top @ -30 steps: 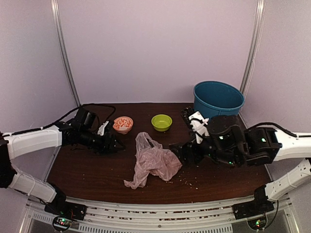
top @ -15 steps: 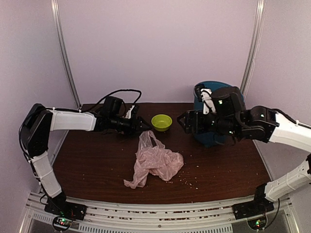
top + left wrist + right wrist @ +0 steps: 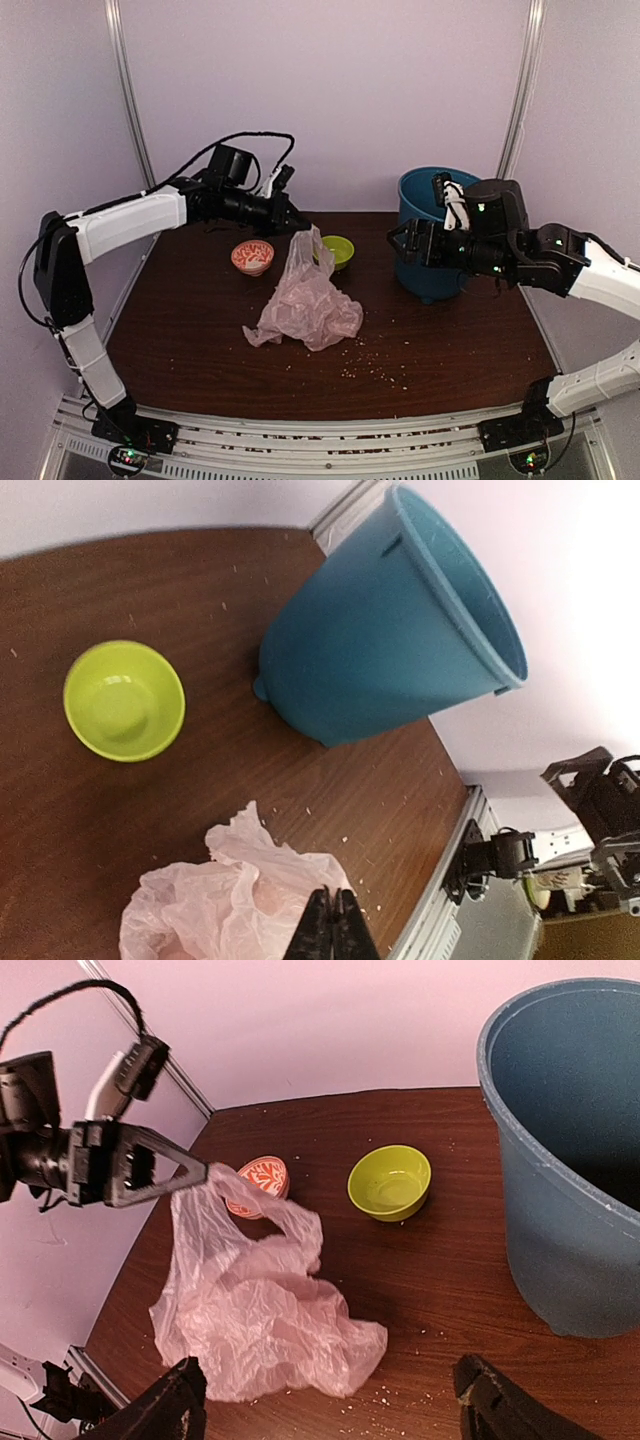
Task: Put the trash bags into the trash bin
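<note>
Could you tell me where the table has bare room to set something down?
Bare wood lies left of the pink bag up to the table edge, between the bag and the teal bin, and along the near strip, which carries crumbs. The back middle is crowded: orange bowl, green bowl and the left gripper pinching the bag.

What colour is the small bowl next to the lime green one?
The small bowl is orange-red with white markings inside, clearest in the top external view.

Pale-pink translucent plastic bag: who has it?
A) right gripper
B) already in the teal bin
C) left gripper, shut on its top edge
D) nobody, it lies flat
C: the left gripper is shut on the upper edge of the pale-pink translucent plastic bag, holding that end up.
</note>
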